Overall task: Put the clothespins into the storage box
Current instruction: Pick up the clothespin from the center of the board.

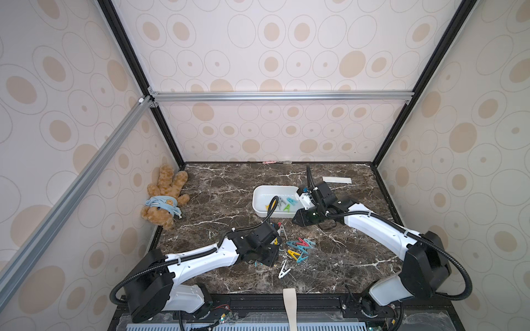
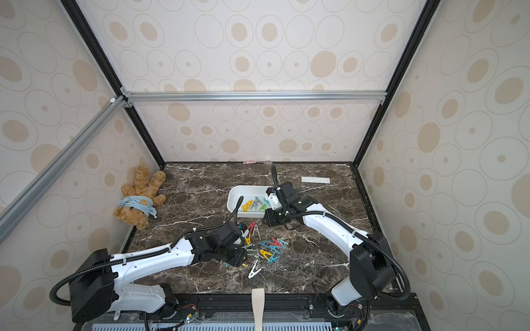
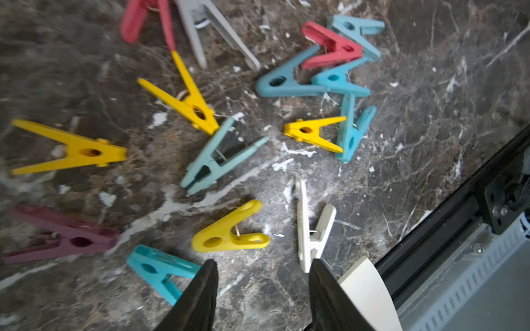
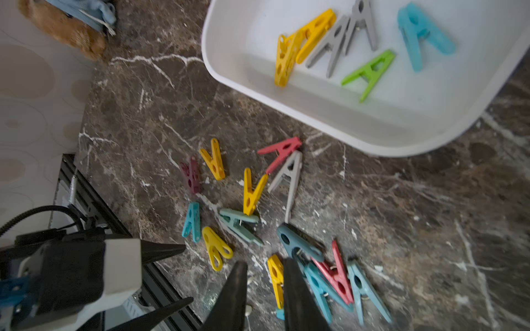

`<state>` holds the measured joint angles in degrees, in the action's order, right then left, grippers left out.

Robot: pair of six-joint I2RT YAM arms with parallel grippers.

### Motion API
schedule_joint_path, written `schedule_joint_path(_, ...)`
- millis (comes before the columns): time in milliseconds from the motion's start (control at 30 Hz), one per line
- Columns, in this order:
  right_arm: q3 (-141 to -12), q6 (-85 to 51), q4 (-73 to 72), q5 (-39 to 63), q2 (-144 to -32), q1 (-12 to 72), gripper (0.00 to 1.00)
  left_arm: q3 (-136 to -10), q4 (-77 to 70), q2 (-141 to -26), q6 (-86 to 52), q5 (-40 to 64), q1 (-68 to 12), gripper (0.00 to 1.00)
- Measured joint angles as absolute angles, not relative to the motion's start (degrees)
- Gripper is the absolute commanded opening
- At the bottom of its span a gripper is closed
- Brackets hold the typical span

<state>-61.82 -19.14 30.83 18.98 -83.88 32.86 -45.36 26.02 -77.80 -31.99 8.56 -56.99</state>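
Sorting under way: a few clothespins (image 1: 282, 204) lie in the storage box (image 1: 259, 200), centre-right; most litter the tabletop (image 1: 218, 195) nearer. My left fingers (image 3: 198, 295), half-open and empty, hover over them; my right fingers (image 4: 232, 295), barely parted, hold nothing. Next, I'd straddle one pin.
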Motion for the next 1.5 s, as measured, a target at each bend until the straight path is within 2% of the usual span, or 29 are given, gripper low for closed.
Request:
schedule_joint_path(167, -53.58, -21.12, 30.70, 15.64, -76.51, 32.51, 0.27, -47.88, 24.73, -84.75, -32.38, 8.47, -61.45, 0.53)
schedule_joint_path(467, -50.43, -22.09, 29.74, 11.84, -71.37, 32.49, 0.27, -52.49, 24.40, -92.29, -32.58, 6.37, -62.74, 0.48)
schedule_joint_path(800, -48.95, -22.26, 28.47, 11.51, -71.33, 32.49, 0.27, -54.28, 24.77, -96.90, -32.80, 4.16, -62.85, 0.30)
schedule_joint_path(900, -48.90, -22.26, 28.16, 11.53, -71.33, 32.49, 0.27, -54.96, 24.60, -97.62, -33.01, 3.77, -62.92, 0.28)
schedule_joint_path(1100, -48.88, -22.26, 27.79, 11.51, -71.16, 32.49, 0.26, -55.05, 24.58, -97.89, -33.71, 3.46, -62.98, 0.11)
schedule_joint_path(1500, -48.88, -22.26, 28.08, 10.68, -69.73, 32.49, 0.26, -53.32, 25.23, -94.65, -36.53, 2.79, -62.94, 0.03)
